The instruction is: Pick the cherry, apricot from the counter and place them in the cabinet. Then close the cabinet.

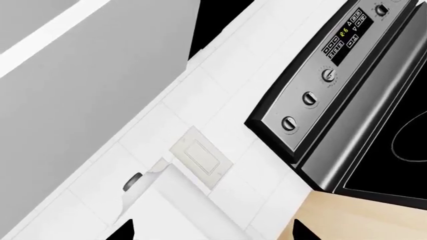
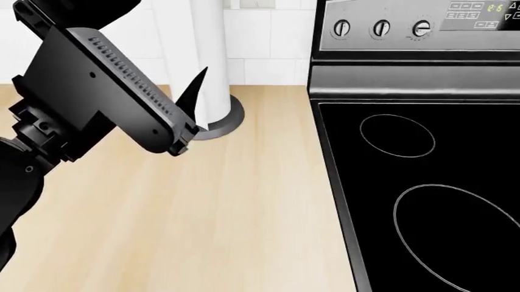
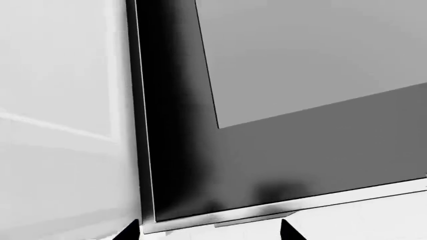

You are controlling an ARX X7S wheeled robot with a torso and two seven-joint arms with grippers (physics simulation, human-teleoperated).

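The black left gripper (image 2: 189, 103) hung above the light-beige wood-grain worktop (image 2: 211, 207), jaws parted and empty; the right's likewise.

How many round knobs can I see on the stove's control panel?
3 in the head view: knob one, knob two and knob three, in a row left of the display. More may be hidden beyond the frame's right edge.

My head camera looks steeply down on the counter (image 2: 203, 213) and stovetop (image 2: 430, 201) at close range. My left wrist camera faces the tiled wall (image 1: 220, 100), sharing the stove control panel (image 1: 327, 75). My right wrist camera closely faces a dark framed panel (image 3: 267, 150).
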